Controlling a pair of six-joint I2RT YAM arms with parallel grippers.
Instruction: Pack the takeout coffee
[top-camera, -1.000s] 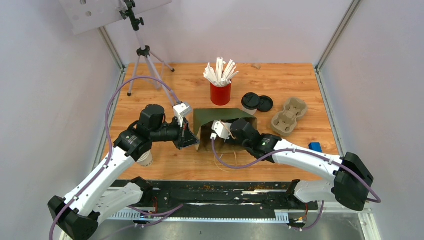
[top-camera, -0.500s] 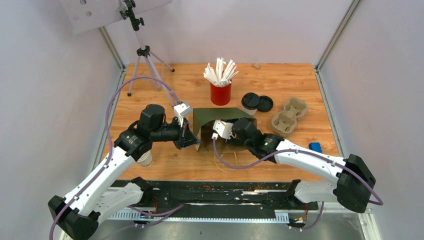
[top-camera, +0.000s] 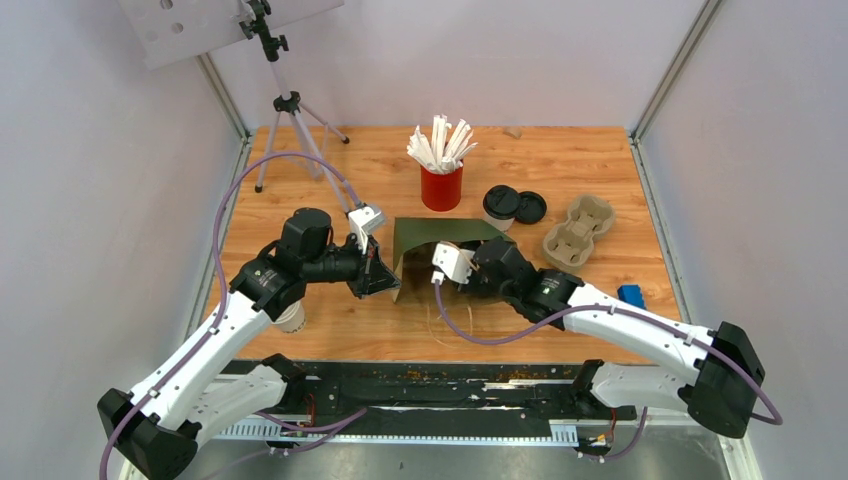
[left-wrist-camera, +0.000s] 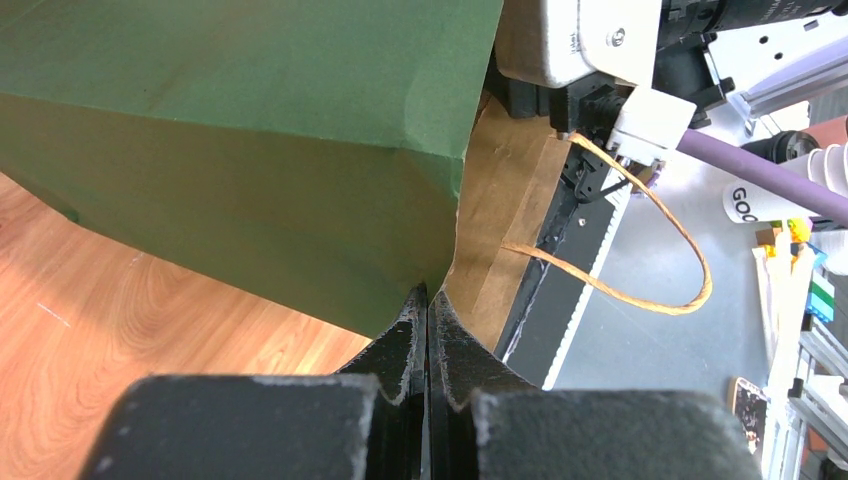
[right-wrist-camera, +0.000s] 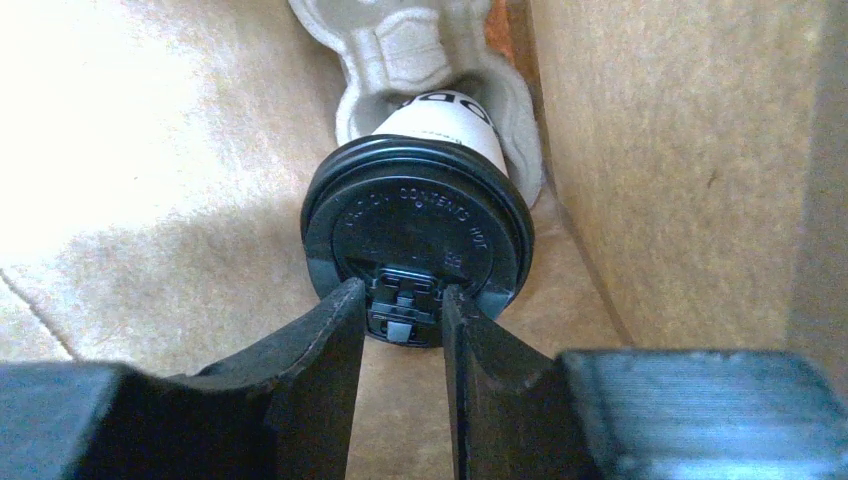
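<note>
The takeout coffee (right-wrist-camera: 415, 220), a white cup with a black lid, stands in a pulp carrier (right-wrist-camera: 400, 50) inside the green paper bag (top-camera: 430, 232). In the right wrist view my right gripper (right-wrist-camera: 402, 300) is inside the bag, open. Its fingertips (right-wrist-camera: 350, 300) lie at the lid's near rim, either side of the sip tab. From above, the bag hides these fingers and only the wrist (top-camera: 452, 263) shows at its mouth. My left gripper (left-wrist-camera: 428, 295) is shut on the bag's (left-wrist-camera: 250, 130) left mouth edge, holding it up (top-camera: 385, 278).
Behind the bag stands a red cup of white sticks (top-camera: 441, 187). Another black-lidded cup (top-camera: 500, 203), a loose lid (top-camera: 531, 207) and a second pulp carrier (top-camera: 578, 232) lie to the right. A tripod (top-camera: 290, 110) stands back left. A white cup (top-camera: 292, 318) sits under my left arm.
My right arm has drawn back a little to the right, its gripper still inside the bag, and its jaws have widened slightly. The left gripper stays still on the bag's edge.
</note>
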